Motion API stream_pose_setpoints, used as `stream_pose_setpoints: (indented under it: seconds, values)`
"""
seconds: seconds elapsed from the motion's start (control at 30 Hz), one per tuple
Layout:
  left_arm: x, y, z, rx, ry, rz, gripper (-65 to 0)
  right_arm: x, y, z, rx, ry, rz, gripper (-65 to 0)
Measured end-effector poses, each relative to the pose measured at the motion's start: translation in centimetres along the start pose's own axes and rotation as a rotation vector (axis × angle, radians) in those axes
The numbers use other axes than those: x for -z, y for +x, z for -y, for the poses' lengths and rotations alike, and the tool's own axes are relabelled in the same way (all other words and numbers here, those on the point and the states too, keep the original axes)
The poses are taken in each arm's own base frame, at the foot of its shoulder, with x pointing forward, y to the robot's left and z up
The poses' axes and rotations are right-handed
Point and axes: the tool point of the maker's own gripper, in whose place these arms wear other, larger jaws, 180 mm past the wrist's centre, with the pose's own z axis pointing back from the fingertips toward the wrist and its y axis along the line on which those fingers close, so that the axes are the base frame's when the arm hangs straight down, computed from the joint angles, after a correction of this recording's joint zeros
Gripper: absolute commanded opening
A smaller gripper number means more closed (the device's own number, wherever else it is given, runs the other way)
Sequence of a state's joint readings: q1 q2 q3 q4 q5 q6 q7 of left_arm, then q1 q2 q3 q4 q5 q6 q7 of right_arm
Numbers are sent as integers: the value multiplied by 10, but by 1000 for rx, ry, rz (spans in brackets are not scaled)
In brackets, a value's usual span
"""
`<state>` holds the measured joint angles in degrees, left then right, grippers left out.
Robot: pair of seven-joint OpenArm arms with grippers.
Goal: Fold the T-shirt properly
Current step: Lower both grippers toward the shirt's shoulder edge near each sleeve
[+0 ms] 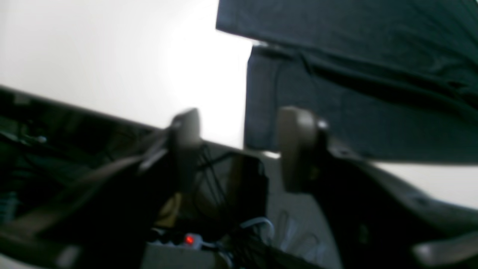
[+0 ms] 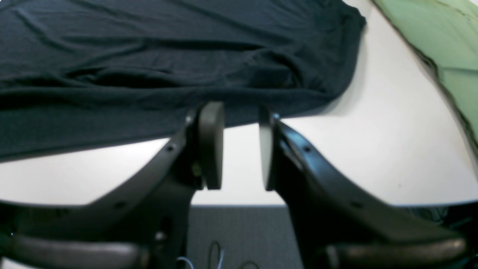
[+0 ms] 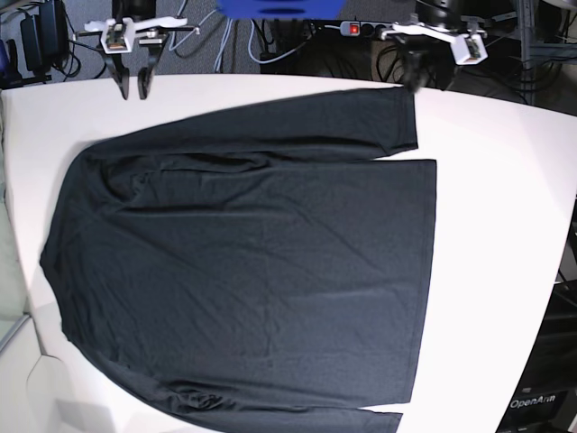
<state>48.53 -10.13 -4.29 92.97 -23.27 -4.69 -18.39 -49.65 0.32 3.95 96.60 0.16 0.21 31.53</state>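
The black T-shirt (image 3: 243, 262) lies spread flat on the white table (image 3: 505, 225), with one long sleeve (image 3: 297, 126) folded along its far edge. My left gripper (image 3: 416, 77) hovers at the sleeve's cuff end near the table's far edge. In the left wrist view this gripper (image 1: 242, 142) is open and empty, with the cuff (image 1: 261, 97) just beyond it. My right gripper (image 3: 132, 86) hangs at the far left over bare table. In the right wrist view it (image 2: 239, 149) is open with nothing between its pads, just short of the shirt's edge (image 2: 149, 93).
Behind the table's far edge lie cables and a power strip with a red light (image 3: 352, 29). A blue object (image 3: 279, 7) sits at the top centre. A pale green surface (image 2: 440, 45) borders the table beyond the shirt's shoulder.
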Motion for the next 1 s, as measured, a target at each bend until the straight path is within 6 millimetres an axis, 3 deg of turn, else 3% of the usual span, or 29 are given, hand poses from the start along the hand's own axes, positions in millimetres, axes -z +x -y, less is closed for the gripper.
stream_pose_setpoints:
  seconds: [0.3, 0.5, 0.67, 1.0]
  values:
    - [14, 11, 3, -8, -2, 46, -285, 0, -1, 1, -4, 3, -4, -471]
    - [26, -10, 0, -25, 19, -44, -285, 0, -1, 1, -4, 2, -3, -471]
    - [38, -11, 3, -72, 14, -57, -285, -1, -2, 1, -5, 2, -5, -470]
    - [39, -16, 6, -77, 3, -87, -315, 0, -2, 2, -6, 0, -4, -469]
